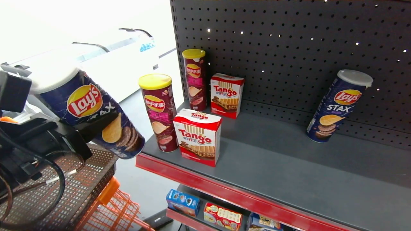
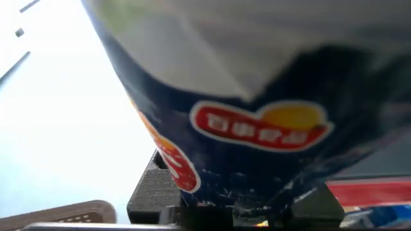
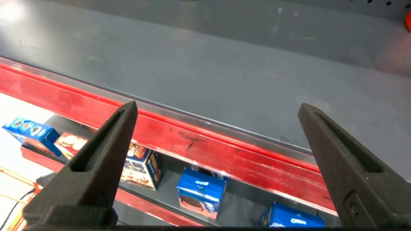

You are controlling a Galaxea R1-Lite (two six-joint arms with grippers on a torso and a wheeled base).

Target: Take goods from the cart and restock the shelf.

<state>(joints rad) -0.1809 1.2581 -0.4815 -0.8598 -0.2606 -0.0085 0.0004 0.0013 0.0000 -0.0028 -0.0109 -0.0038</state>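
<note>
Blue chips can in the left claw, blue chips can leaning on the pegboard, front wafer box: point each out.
Held blue cylindrical chips can [image 1: 85, 100]: head view, logo on side.
Leaning blue cylindrical chips can [image 1: 335, 110]: head view, mid-body.
Front red-and-white cardboard wafer box [image 1: 196, 141]: head view, front face.

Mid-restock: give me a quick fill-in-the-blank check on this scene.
The left gripper holds a blue chip can with a ___ lid.
The two maroon chip cans have ___ lids.
Beside them stand ___ red-and-white wafer boxes.
The right gripper is ___.
Missing: white; yellow; two; open.
</note>
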